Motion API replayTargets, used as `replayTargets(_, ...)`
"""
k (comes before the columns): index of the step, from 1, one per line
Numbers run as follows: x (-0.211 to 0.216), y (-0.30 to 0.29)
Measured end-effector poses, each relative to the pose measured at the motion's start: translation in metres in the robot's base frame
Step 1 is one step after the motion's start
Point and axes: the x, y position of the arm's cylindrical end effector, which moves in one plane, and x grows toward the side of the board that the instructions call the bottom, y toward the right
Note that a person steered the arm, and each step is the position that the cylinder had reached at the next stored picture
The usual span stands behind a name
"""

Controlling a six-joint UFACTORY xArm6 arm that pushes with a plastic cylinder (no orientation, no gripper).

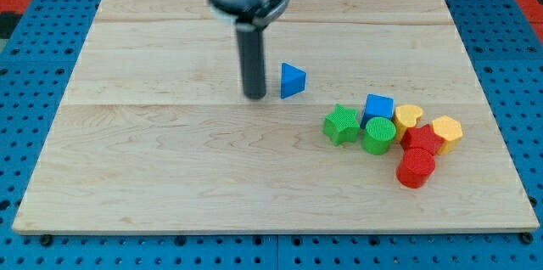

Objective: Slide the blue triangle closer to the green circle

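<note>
The blue triangle (292, 80) lies on the wooden board (170, 160), a little above and left of the cluster of blocks. The green circle (378, 135) stands in that cluster at the view's right, down and to the right of the triangle. My tip (254, 96) rests on the board just left of the blue triangle, with a small gap between them. The rod rises straight up to the arm's grey mount at the view's top.
Around the green circle stand a green star (341, 124), a blue cube (378, 107), a yellow heart (409, 116), a yellow hexagon (446, 130), a red star-like block (422, 140) and a red cylinder (416, 168). Blue pegboard surrounds the board.
</note>
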Motion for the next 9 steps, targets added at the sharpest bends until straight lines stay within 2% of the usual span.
replayTargets(1, -0.050, 0.037)
replayTargets(2, 0.001, 0.090)
replayTargets(3, -0.003, 0.084)
replayTargets(4, -0.033, 0.064)
replayTargets(5, -0.036, 0.038)
replayTargets(6, 0.004, 0.033)
replayTargets(8, 0.047, 0.002)
replayTargets(9, 0.080, 0.008)
